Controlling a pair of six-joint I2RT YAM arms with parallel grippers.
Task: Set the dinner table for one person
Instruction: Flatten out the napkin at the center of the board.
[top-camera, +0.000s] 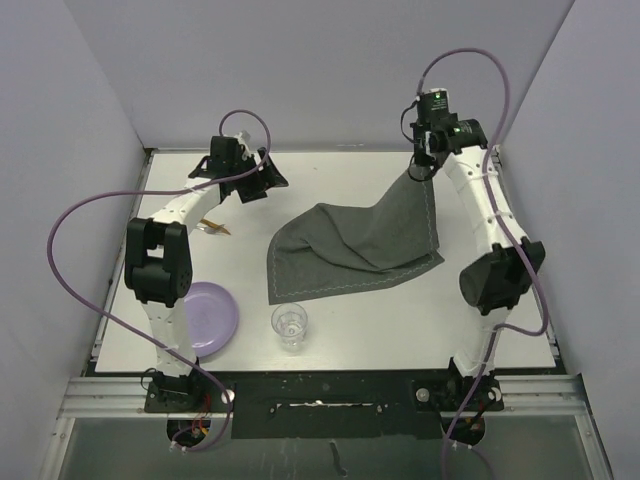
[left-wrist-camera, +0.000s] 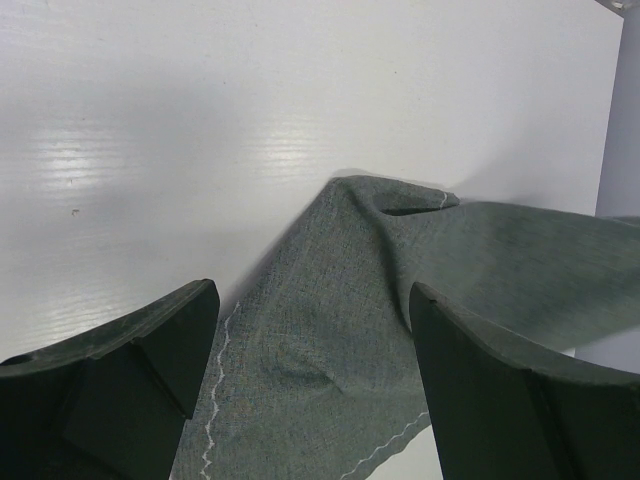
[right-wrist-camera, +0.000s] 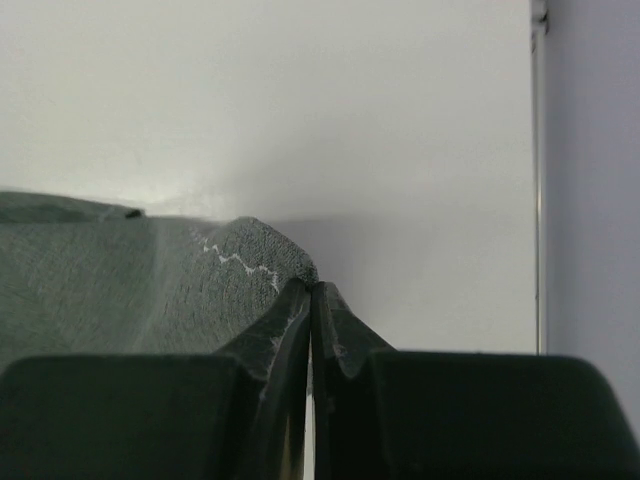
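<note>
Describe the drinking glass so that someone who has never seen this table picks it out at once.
Start from the large white table and go to the middle of its near edge. There, just right of the purple plate and in front of the grey placemat, stands a small glass. It is the only clear, see-through thing on the table, and it stands upright.

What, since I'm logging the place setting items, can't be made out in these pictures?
Top view: small tan item under the left arm, too small and half covered to identify.
Top view: round purple plate, left edge hidden by that arm.
Right wrist view: gripped corner of the dark grey cloth placemat, buried inside the shut right hand.
</note>
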